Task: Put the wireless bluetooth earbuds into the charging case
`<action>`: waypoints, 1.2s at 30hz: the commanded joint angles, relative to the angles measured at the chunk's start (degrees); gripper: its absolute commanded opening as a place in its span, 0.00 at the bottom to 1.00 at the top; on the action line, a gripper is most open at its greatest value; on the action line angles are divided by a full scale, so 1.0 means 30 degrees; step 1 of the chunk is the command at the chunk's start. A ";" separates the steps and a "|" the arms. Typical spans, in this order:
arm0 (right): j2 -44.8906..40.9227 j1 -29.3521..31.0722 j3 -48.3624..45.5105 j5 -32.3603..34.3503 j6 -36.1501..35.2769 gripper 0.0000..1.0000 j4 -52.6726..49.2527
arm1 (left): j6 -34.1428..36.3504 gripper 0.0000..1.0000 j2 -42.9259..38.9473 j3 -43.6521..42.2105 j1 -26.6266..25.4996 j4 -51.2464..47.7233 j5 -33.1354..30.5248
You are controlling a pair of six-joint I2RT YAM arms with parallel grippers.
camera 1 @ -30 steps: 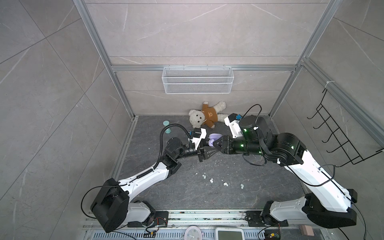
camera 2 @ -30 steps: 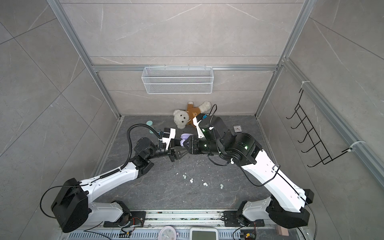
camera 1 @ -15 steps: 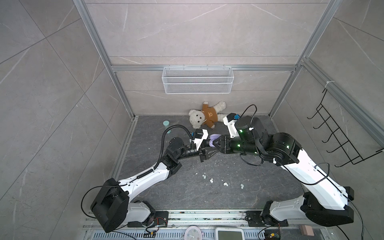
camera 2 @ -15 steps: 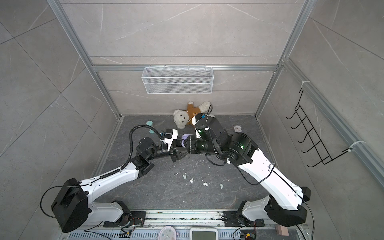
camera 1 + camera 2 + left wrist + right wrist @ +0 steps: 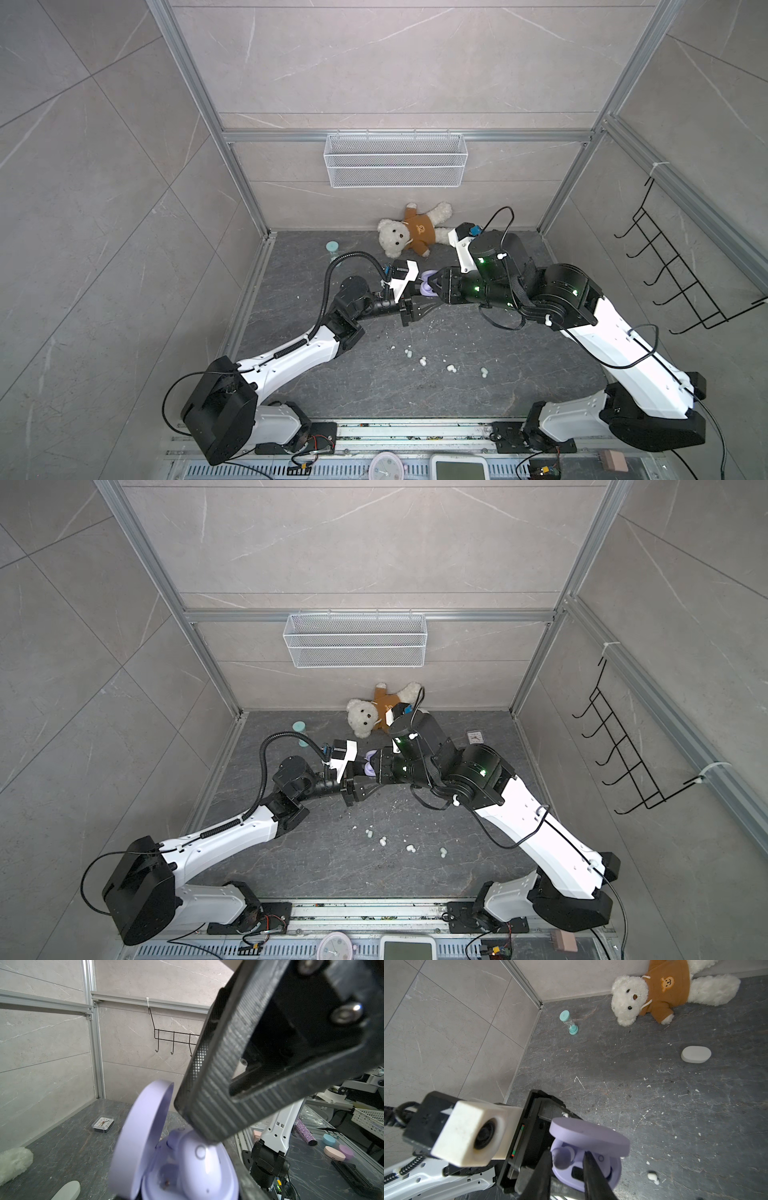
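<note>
White plush bear [image 5: 654, 991], teal sandglass [image 5: 569, 1022] nearby. Left claw [image 5: 420, 298] clamps open lilac charging case [image 5: 588, 1136]; right claw [image 5: 566, 1154] straddles lilac earbud [image 5: 562, 1159], grip unclear.

Left arm [image 5: 291, 359], right arm [image 5: 619, 345]: white shell links, black joint housings [image 5: 220, 411], green status lights [image 5: 473, 286]. Black corrugated cable hose [image 5: 326, 291] on left. White boxy wrist camera [image 5: 471, 1134]. Ribbed black right gripper [image 5: 568, 1152], silver screws [image 5: 345, 1014].
</note>
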 commanded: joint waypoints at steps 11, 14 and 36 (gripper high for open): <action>-0.0089 0.0103 0.0392 0.0537 -0.0279 0.28 -0.0454 | 0.0784 0.15 -0.0781 0.0085 -0.0169 0.0446 0.0176; -0.0268 0.0103 0.0275 0.0455 -0.0177 0.29 -0.0275 | 0.0832 0.15 -0.0693 0.0104 -0.0170 0.0409 0.0152; -0.0782 0.0122 -0.2283 -0.1015 0.1934 0.33 0.2294 | 0.1447 0.15 -0.0886 -0.0169 -0.0286 0.0201 -0.1167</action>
